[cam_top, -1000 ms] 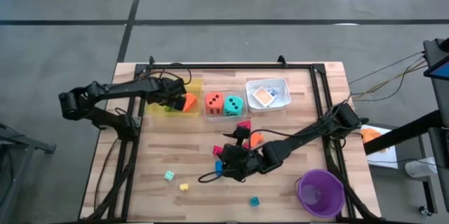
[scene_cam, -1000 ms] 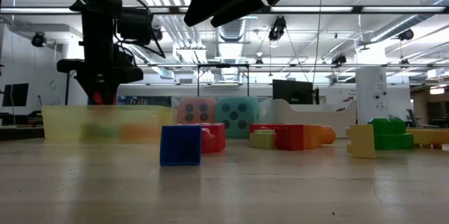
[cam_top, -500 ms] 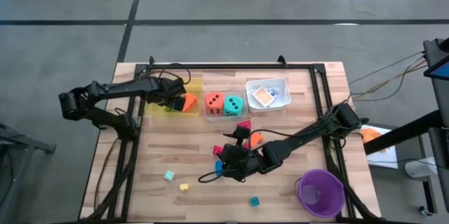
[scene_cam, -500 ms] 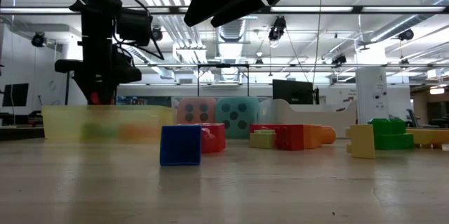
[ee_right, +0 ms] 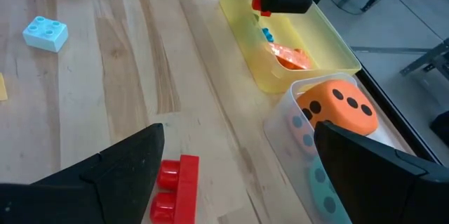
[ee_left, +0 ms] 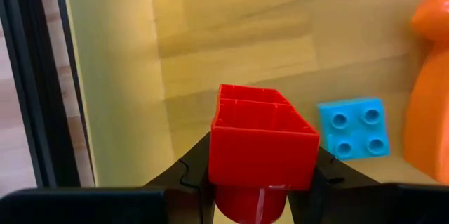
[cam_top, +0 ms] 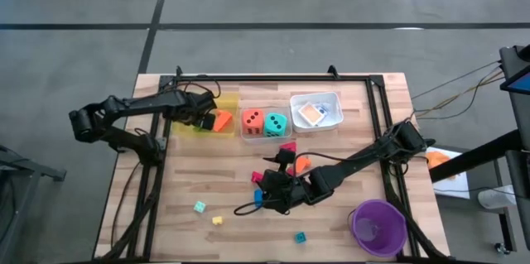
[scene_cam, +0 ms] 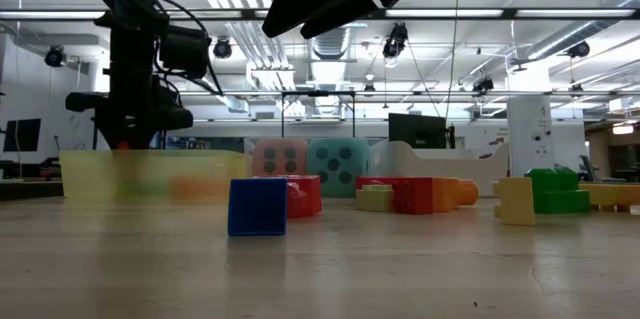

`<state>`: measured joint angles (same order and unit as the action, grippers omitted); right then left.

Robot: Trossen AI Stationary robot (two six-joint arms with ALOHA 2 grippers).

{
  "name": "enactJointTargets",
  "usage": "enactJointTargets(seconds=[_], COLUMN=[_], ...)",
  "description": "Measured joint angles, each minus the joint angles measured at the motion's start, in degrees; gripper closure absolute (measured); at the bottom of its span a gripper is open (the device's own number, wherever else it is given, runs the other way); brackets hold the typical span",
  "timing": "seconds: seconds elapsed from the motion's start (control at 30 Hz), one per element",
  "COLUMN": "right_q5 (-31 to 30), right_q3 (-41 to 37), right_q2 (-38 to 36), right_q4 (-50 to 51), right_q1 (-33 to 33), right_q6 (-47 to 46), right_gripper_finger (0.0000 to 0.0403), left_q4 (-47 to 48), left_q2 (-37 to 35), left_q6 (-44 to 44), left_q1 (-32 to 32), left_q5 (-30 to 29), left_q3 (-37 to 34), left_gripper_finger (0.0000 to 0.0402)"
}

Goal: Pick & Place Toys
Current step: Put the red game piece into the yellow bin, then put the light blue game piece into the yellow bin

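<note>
My left gripper (cam_top: 201, 117) hangs over the yellow tray (cam_top: 184, 126) at the table's far left, shut on a red block (ee_left: 263, 147). On the tray floor lie a blue block (ee_left: 353, 127) and an orange block (cam_top: 221, 121). My right gripper (cam_top: 270, 188) stands open above the table's middle. Close by it lie a red block (ee_right: 175, 189) and a blue block (cam_top: 258, 195). More toys are scattered about: pink (cam_top: 287, 146), orange (cam_top: 302, 163), teal (cam_top: 199, 207) and yellow (cam_top: 218, 220). My left gripper pinches the red block between its two fingers (ee_left: 189, 178), which are on two opposite sides (ee_left: 219, 168) of it. The fingers come from above, pointing steeply down. The block is lifted clear of the yellow tray's floor.
A clear tray (cam_top: 246, 136) with an orange die (cam_top: 252, 121) and a teal die (cam_top: 276, 123) stands right of the yellow one. Right of that stands a white tray (cam_top: 334, 98) holding cards. A purple cup (cam_top: 379, 227) is at the near right. A black frame (cam_top: 273, 77) borders the table.
My left gripper has shifted a little toward the table's left edge over the yellow tray, still shut on the red block. My right arm has kept still.
</note>
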<state>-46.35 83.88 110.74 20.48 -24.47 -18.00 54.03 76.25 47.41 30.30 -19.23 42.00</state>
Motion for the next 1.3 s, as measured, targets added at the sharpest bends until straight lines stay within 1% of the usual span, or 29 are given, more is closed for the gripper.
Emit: enactJointTargets(seconds=[0.23, 0.43, 0.53, 0.63, 0.83, 1.1, 1.3], right_q5=[0.0, 0.0, 0.0, 0.0, 0.0, 0.0, 0.0], right_q3=[0.0, 0.0, 0.0, 0.0, 0.0, 0.0, 0.0], right_q2=[0.0, -0.01, -0.02, -0.02, -0.02, -0.02, -0.04], right_q4=[-0.01, 0.0, -0.01, -0.01, 0.03, -0.01, 0.01], right_q1=[0.0, -0.01, 0.0, 0.0, 0.0, 0.0, 0.0], right_q6=[0.0, 0.0, 0.0, 0.0, 0.0, 0.0, 0.0], right_gripper_finger=[0.0038, 0.0038, 0.0038, 0.0038, 0.0038, 0.0038, 0.0038], left_q4=[-0.04, -1.8, -2.37, -2.27, -2.72, -1.3, 2.81], left_q2=[0.0, 0.0, -0.02, -0.01, 0.0, -0.02, -0.3], left_q6=[0.8, 3.26, 3.6, 2.0, 0.42, -2.68, -5.73], left_q1=[0.07, 0.07, 0.07, 0.06, 0.05, 0.07, 0.07], left_q5=[2.15, 2.39, 2.33, 2.63, 2.74, 3.0, 2.95], left_q3=[-2.28, -5.5, -6.47, -6.82, -6.09, -4.17, -0.71], left_gripper_finger=[0.0286, 0.0282, 0.0239, 0.0194, 0.0138, 0.0092, 0.0083])
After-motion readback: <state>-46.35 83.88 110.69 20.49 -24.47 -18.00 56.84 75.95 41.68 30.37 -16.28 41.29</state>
